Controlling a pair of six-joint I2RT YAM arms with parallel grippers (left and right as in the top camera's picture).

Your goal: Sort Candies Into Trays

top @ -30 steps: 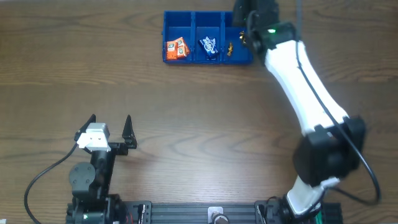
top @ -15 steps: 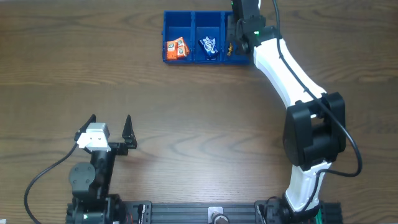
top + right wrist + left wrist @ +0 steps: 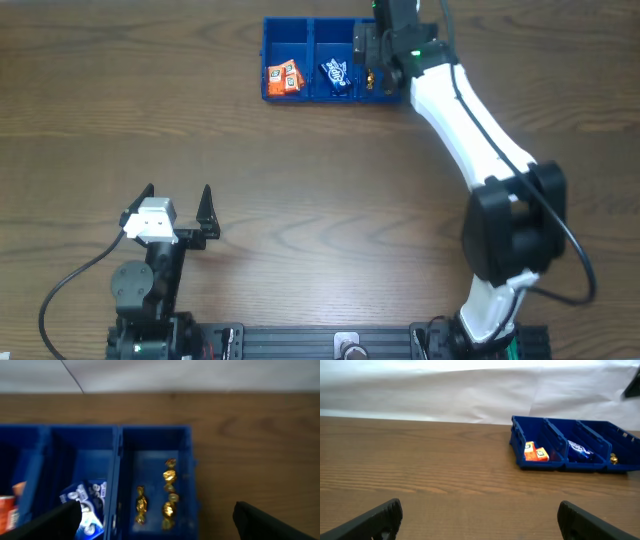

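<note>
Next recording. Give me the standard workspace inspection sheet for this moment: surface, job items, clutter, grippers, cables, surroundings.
Surface: wooden table, bare wood.
Job's things: blue tray with three compartments, holding orange candies at one end, a blue candy in the middle and gold candies at the other end.
Clutter: nothing seen.
Grippers: left gripper open, empty, near its base; right gripper open, empty, over the gold compartment.
Cables: black cable loops beside the left base.
Surroundings: white backdrop behind the table.

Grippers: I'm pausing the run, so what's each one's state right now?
Left gripper: open, holding nothing.
Right gripper: open, holding nothing, above the gold candies in the tray.
</note>
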